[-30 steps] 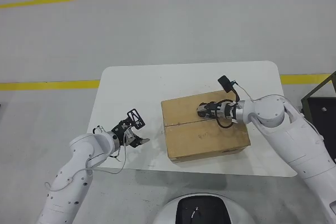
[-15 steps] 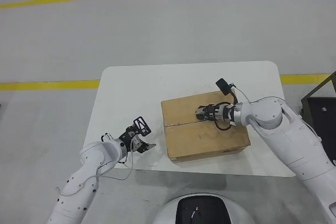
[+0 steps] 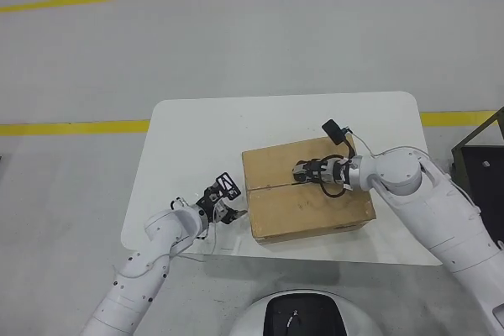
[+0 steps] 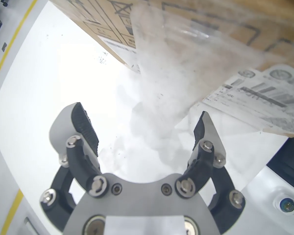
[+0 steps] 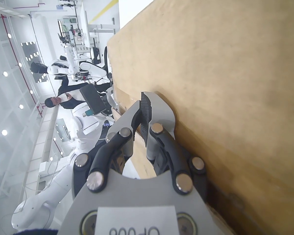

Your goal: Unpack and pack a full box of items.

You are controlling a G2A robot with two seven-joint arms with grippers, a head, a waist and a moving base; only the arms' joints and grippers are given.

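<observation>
A closed cardboard box sits right of centre on the white table. My right gripper lies low on the box top at the seam between the two flaps. In the right wrist view it is shut, its fingers pressed together against the brown box top. My left gripper is at the box's left side wall, just above the table. Its fingers stand open in the left wrist view, facing the printed box side, where a loose strip of clear tape hangs down between them.
White paper labels are stuck low on the box side. Bare tabletop lies left of and beyond the box. A yellow floor line runs past the table, and a dark metal rack stands off its right end.
My left arm has swung right across the table, from well clear of the box to right at its left wall. The right gripper has crept slightly left along the seam.
</observation>
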